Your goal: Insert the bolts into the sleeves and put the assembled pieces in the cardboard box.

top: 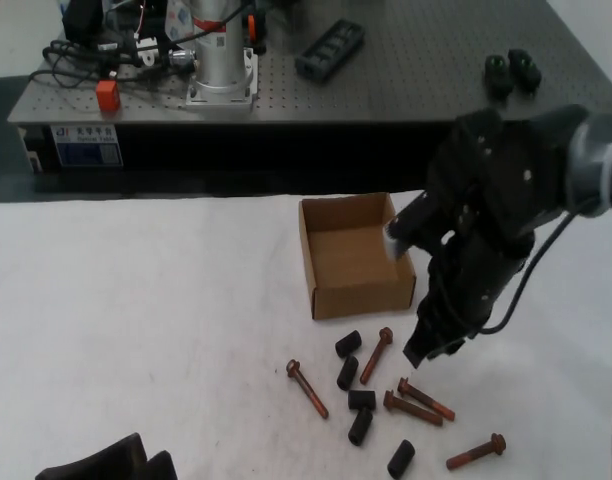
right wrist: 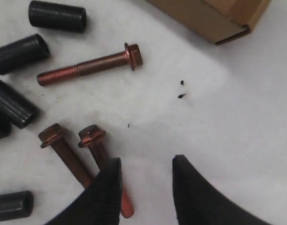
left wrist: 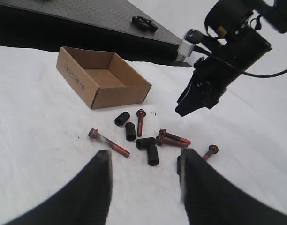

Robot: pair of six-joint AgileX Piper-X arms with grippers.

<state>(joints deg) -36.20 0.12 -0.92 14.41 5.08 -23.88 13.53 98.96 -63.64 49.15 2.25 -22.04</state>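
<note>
Likely fetching a bolt (right wrist: 97,150), right pincer (right wrist: 146,164) spread just above; next, lowering and closing; left pincer (left wrist: 143,157) spread too.

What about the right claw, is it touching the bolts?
Apart. In the left wrist view, white cloth shows between the right gripper and the nearest bolts below it.

Left gripper (left wrist: 143,158): two black fingers (left wrist: 94,192) spread wide, nothing between them, over a white cloth (left wrist: 35,140).
Cardboard box (left wrist: 120,96): open-topped, resting on the cloth.
Bolts (left wrist: 108,143): several, coppery, lying loose just beside the box.
Sleeves (left wrist: 130,131): five, black, mixed among the bolts, none fitted.
Right gripper (left wrist: 185,108): hanging above the pile's far side, holding nothing.
Black perforated bench (left wrist: 87,14): behind the box.
</note>
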